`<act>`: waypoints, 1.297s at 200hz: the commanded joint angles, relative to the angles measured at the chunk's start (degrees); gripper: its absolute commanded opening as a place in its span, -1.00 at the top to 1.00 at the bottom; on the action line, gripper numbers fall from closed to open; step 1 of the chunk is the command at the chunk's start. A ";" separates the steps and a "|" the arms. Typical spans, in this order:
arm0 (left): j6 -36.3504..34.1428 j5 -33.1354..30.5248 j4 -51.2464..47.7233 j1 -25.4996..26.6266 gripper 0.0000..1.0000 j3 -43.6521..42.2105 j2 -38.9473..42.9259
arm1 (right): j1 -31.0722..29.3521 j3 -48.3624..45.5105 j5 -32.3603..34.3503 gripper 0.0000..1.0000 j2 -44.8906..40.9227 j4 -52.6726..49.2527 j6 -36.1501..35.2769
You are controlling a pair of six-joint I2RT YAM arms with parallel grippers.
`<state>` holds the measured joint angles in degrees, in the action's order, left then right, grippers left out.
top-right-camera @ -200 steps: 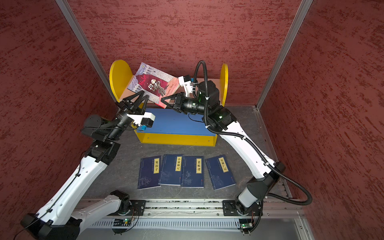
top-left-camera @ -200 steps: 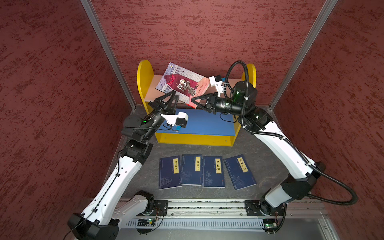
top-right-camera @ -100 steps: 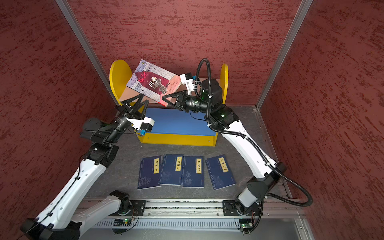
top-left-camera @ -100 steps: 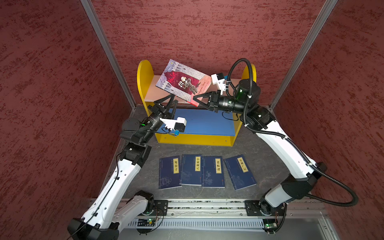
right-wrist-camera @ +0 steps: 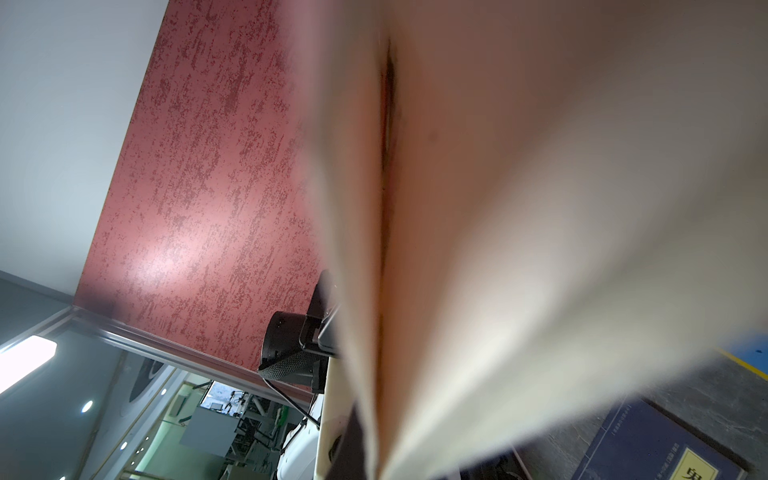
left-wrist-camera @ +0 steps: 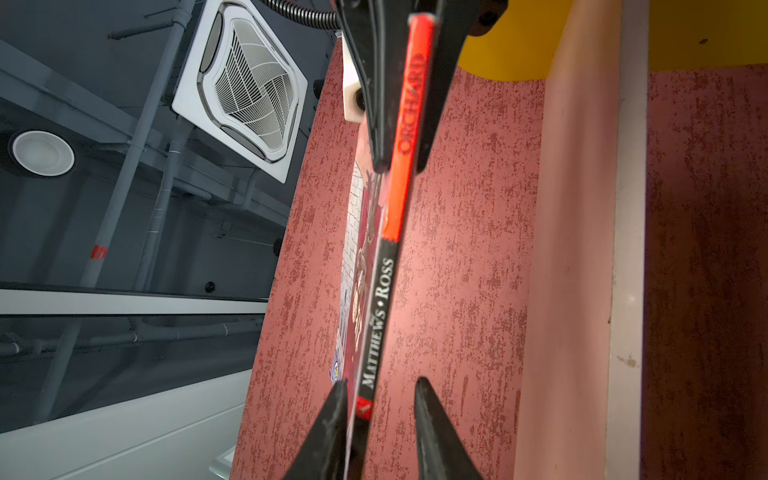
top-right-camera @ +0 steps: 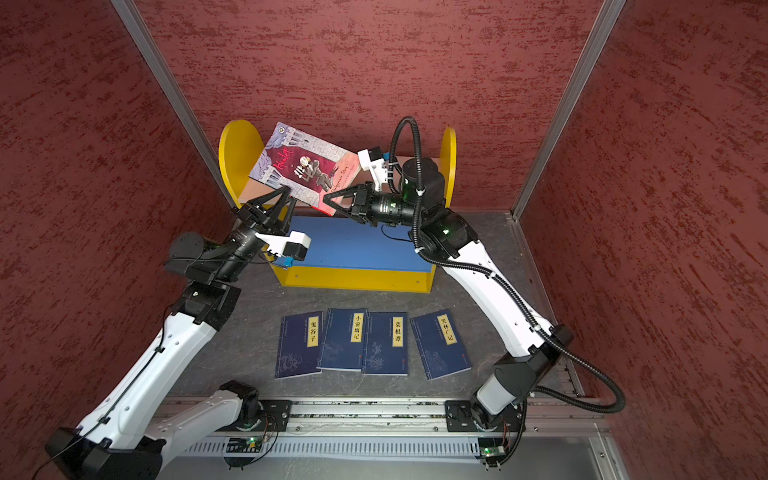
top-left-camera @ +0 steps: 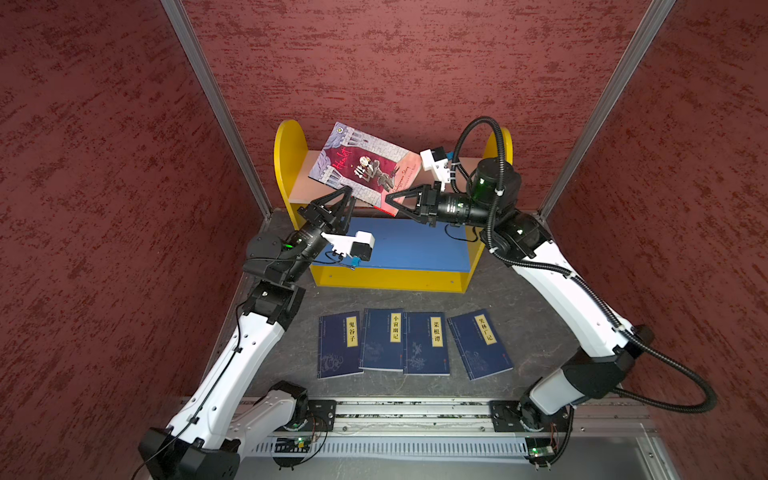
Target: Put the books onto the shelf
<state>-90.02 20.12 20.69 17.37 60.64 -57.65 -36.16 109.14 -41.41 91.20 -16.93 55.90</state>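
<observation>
The books are not yet shelved: four navy ones are left flat on the tabletop; the illustrated book is held tilted above the shelf in the clamped jaws of the right gripper, its spine straddled by the parted jaws of the left gripper.

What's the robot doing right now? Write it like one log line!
right tool: shut on red-and-grey illustrated paperback, tilted over yellow-sided wooden shelf | left tool: open around its spine | four navy blue paperbacks: flat before shelf
</observation>
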 commanded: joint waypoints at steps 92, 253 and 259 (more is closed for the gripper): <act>-3.32 -0.42 -0.47 -0.40 0.88 0.70 0.16 | 0.33 2.13 -3.23 1.00 1.52 -0.79 -2.02; 2.29 -17.77 -21.33 -0.84 1.00 10.19 -4.42 | 3.82 4.34 14.80 -0.29 -3.83 -10.07 -8.42; 2.31 -17.87 -22.18 -0.80 1.00 10.13 -4.25 | 3.82 4.93 16.16 -0.29 -3.79 -11.57 -9.42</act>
<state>-88.27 5.85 3.40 16.40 69.36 -62.24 -32.51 110.63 -32.51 89.06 -22.31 51.29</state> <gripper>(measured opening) 0.073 0.646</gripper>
